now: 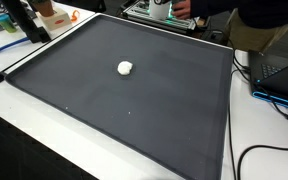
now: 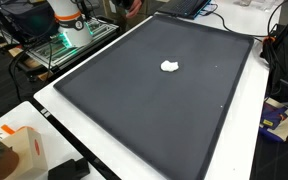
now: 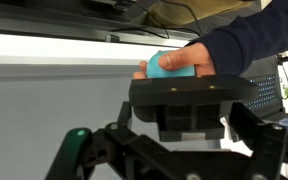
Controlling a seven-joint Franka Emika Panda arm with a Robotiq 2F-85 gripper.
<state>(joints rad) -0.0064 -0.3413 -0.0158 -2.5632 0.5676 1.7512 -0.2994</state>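
Note:
In the wrist view my gripper (image 3: pixel 174 160) fills the lower half, and its dark fingers (image 3: pixel 76 150) are spread wide with a black block between them. Just beyond it a person's hand (image 3: pixel 219 50) in a dark blue sleeve holds a small teal object (image 3: pixel 169 66) at the far edge of the dark mat. A small white lump (image 1: pixel 125 68) (image 2: pixel 169 67) lies alone near the middle of the mat (image 1: pixel 184 115) (image 2: pixel 134 115), away from the gripper. In both exterior views the white robot base (image 1: pixel 162 8) (image 2: pixel 69 22) shows at the mat's edge.
An open laptop (image 1: pixel 281 66) and black cables (image 1: pixel 259 150) lie beside the mat on the white table. A cream box (image 2: pixel 22 150) and a plant stand at another corner. A black stand (image 1: pixel 26 22) and orange items (image 1: pixel 54 15) sit away from the robot base.

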